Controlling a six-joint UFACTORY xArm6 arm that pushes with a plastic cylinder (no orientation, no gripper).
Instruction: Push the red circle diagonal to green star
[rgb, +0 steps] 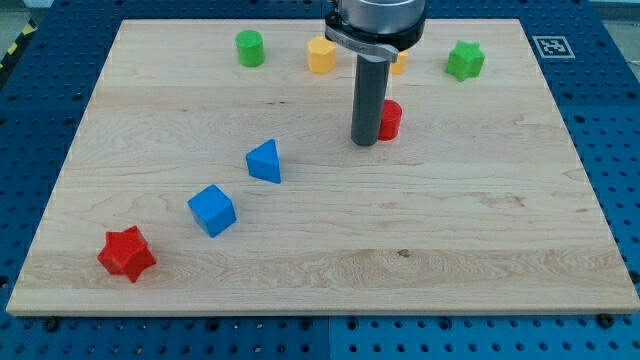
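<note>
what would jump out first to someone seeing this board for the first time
The dark rod stands upright above the middle of the wooden board, my tip right against the left side of the red circle. At the view's top right sits the green star, apart from both. A loose diagonal of a blue triangular block, a blue cube and a red star runs toward the view's bottom left.

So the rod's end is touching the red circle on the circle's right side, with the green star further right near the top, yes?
Not quite: in the camera view my tip sits against the red circle's left side, not its right. The green star is indeed further right, near the top.
</note>
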